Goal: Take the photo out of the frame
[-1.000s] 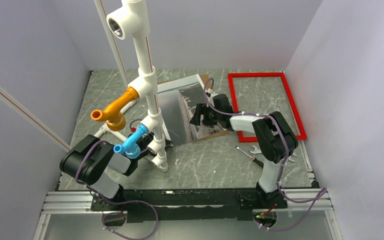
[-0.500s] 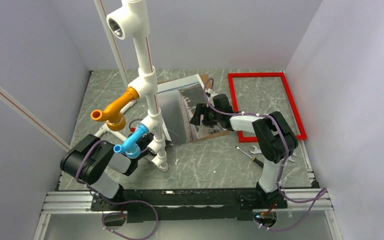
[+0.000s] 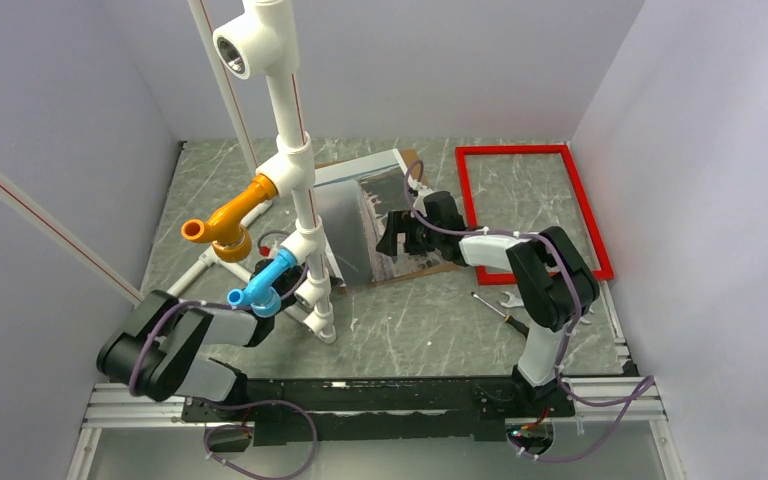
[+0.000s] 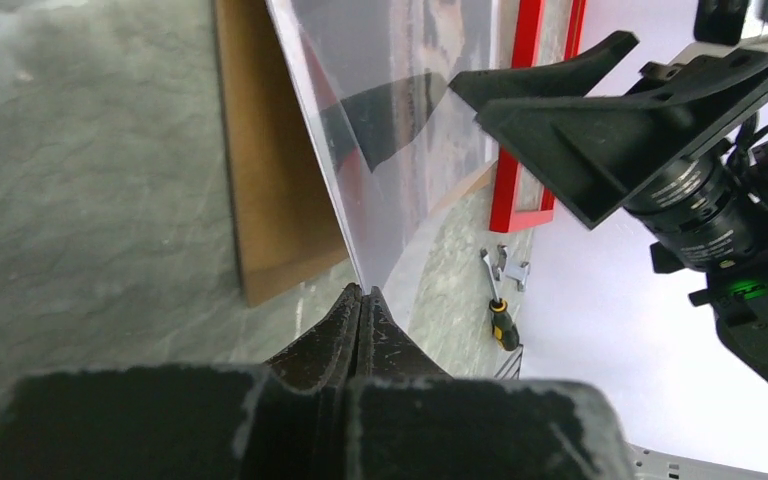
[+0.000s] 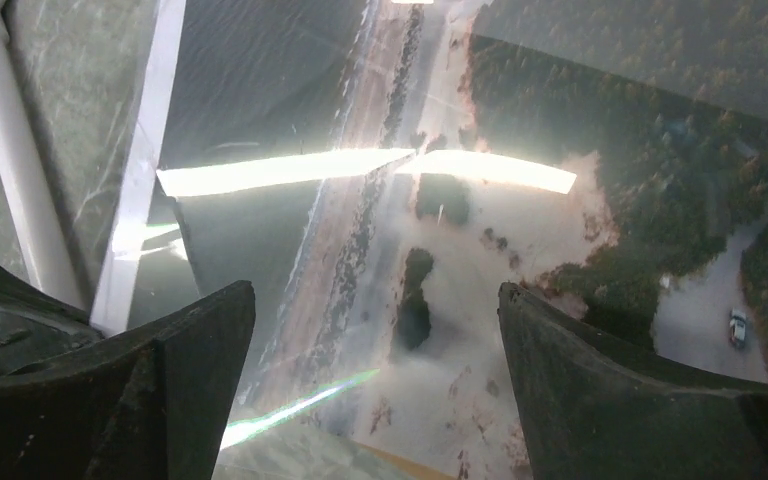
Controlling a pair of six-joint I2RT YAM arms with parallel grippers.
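Observation:
The red frame (image 3: 535, 150) lies flat at the back right with bare table showing through it; it also shows in the left wrist view (image 4: 525, 110). The photo (image 3: 390, 195), a grey and dark landscape print, lies at the table's middle on a brown backing board (image 3: 442, 264). My right gripper (image 3: 397, 232) hovers open just above the photo (image 5: 520, 220), jaws wide apart (image 5: 375, 330). My left gripper (image 4: 362, 292) is shut on the near corner of a thin see-through sheet (image 4: 400, 150) tilted up over the board (image 4: 270, 180). In the top view it is mostly hidden behind the pipes.
A tall white pipe rig (image 3: 300, 200) with orange and blue elbows stands left of the photo, close to my left arm. A screwdriver (image 3: 495, 308) and a small wrench (image 3: 515, 298) lie near the right arm's base. Walls close in on three sides.
My left arm's elbow has swung back and down toward the near left. The right gripper has stayed in place over the photo and opened slightly wider.

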